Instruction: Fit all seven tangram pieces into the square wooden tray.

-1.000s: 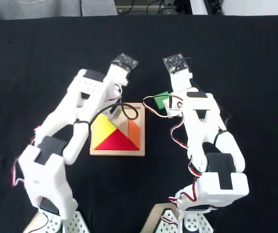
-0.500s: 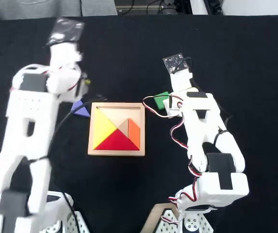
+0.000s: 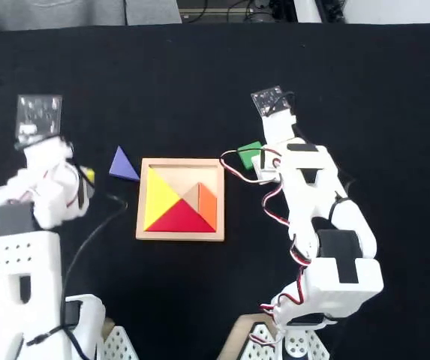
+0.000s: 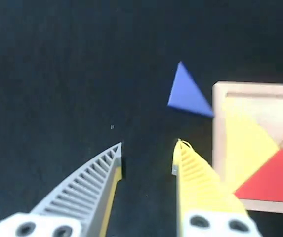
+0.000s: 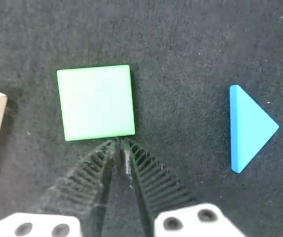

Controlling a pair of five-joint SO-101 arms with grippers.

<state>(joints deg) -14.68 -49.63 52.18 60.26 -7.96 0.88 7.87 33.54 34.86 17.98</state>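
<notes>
Across the surface (image 3: 365, 82): black cloth, matte and slightly fuzzy.

At mid-surface lies the square wooden tray (image 3: 181, 237), pale and smooth, with a low raised rim. Holds four flat, glossy pieces with crisp edges: a large yellow triangle (image 3: 158, 199) against the left wall, a large red triangle (image 3: 178, 219) along the near wall, an orange piece (image 3: 208, 207) against the right wall, and a small tan triangle beside the orange piece. Shows bare wood across the far part of its floor.

Just beside the tray's far-left corner, flat on the cloth, lies a violet-blue triangle (image 3: 123, 165), thin and sharp-tipped, with its apex pointing far.

Left of the tray hangs the left pincer (image 4: 148, 150): two ribbed, tapering plastic fingers, one grey and one yellow, spread well apart and clamped on nothing. Leaves the violet-blue triangle beyond the fingertips, apart from them, between pincer and tray corner. Leaves the tray itself off to the right of the yellow finger.

Right of the tray's far-right corner rests a green square (image 5: 96, 102), matte, with sharp corners, close to the rim but not against it. Right at its near edge sits the right pincer (image 5: 119, 144): dark ribbed fingers pressed together, gripping nothing. Cannot tell whether the tips touch the square.

On the side of the square away from the tray lies a light-blue triangle (image 5: 247, 127), flat on the cloth and apart from both square and pincer.
</notes>
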